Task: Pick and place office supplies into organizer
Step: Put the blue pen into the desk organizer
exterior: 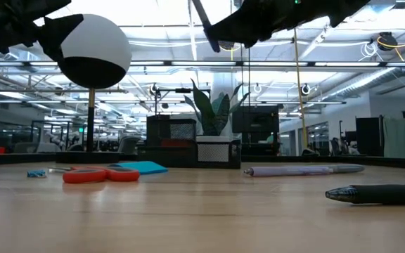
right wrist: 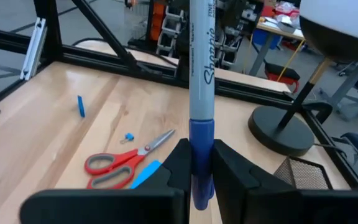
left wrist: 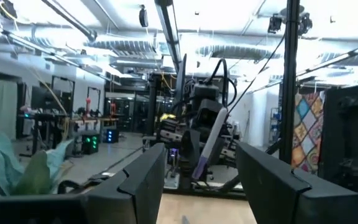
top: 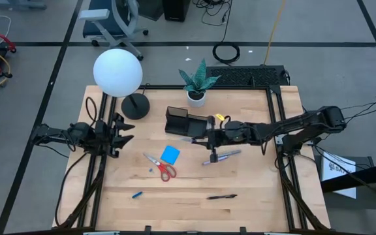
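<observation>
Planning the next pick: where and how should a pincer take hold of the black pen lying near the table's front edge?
Grip the black pen at mid-barrel, coming straight down from above with the fingers set across its width. It lies flat on the table, its long axis running left to right, with bare wood all around, so nothing seems to block a top approach.

Overhead, table-level, two wrist views; scissors in all but left wrist

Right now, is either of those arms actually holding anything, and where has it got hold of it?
Yes. The right gripper pinches a grey-and-blue marker at its blue end. The left gripper holds nothing.
</observation>
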Available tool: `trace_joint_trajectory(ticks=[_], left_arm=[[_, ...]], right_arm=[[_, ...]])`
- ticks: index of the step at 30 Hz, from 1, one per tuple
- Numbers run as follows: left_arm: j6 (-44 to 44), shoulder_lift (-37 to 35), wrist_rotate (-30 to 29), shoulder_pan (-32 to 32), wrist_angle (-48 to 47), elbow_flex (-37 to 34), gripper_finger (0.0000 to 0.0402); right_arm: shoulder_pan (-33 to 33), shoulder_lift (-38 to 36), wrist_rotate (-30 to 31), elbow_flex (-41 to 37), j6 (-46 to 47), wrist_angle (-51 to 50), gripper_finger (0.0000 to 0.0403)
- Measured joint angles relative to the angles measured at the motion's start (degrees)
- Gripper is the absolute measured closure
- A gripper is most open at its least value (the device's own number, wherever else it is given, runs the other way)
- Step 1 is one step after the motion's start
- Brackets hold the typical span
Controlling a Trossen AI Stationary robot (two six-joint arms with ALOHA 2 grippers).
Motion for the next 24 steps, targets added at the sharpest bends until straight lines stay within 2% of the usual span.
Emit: trace_joint_trajectory(ticks=[12,21,24], left_arm=[[-7.1,0.0,0.1,0.0,-0.2,0.0,0.0199],[-7.1,0.0,0.0,0.0,0.1,0.0,0.0199],[-6.8,0.0,-2.8,0.0,0.5,0.0,0.0199]], right_arm=[[0.3,-0.4,0.0,0.0,-0.1,-0.8,0.0370],[0.3,-0.4,0.0,0.0,0.0,-0.8,0.0369],[0.2,-0.4,0.0,0.0,-0.1,-0.7,0.0370]])
